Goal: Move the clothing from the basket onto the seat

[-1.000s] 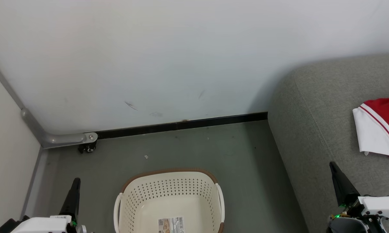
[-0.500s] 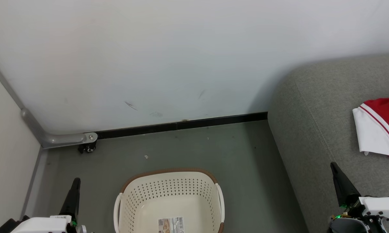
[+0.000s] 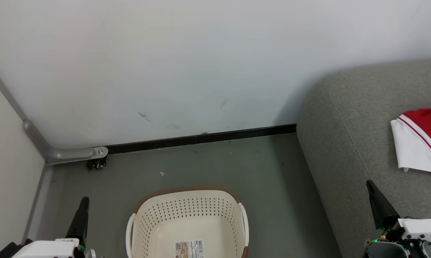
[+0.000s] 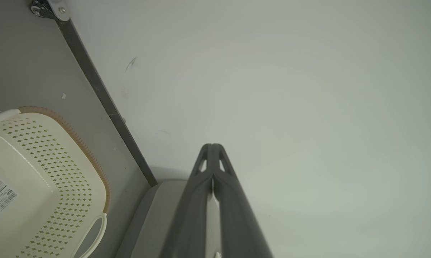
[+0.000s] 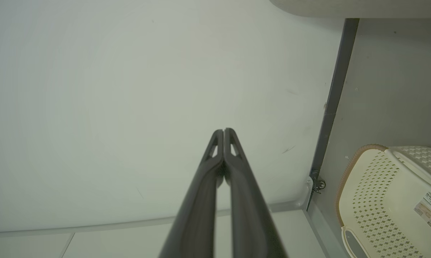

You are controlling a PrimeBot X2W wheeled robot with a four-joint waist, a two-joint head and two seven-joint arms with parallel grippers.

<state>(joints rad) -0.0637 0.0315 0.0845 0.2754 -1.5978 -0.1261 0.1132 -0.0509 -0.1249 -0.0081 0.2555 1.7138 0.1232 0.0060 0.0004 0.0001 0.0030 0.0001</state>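
At the lower left the left end effector [image 3: 84,200] hangs over the floor [image 3: 265,172], clenched on nothing, its 2 dark fingers pressed together and pointing toward the wall [image 3: 201,71]. Just right of it, apart from it, the basket [image 3: 186,189] stands on the floor. The part of its inside that shows holds nothing but a label [image 3: 189,248], though its near end is cut off by the picture's edge. Further right, past a strip of bare floor, the seat [image 3: 348,125] rises, and the right end effector [image 3: 370,184] hovers above its front part, also clenched and holding nothing. The clothing [image 3: 419,143], red with a white panel and red stripes, lies on the seat at the far right, ahead of and to the right of that end effector, near it but not touching. The right arm is by far the nearer. The garment runs out of the picture, so its long axis cannot be told, nor whether 2 pieces lie there. Judging by this, the transfer looks not yet begun.
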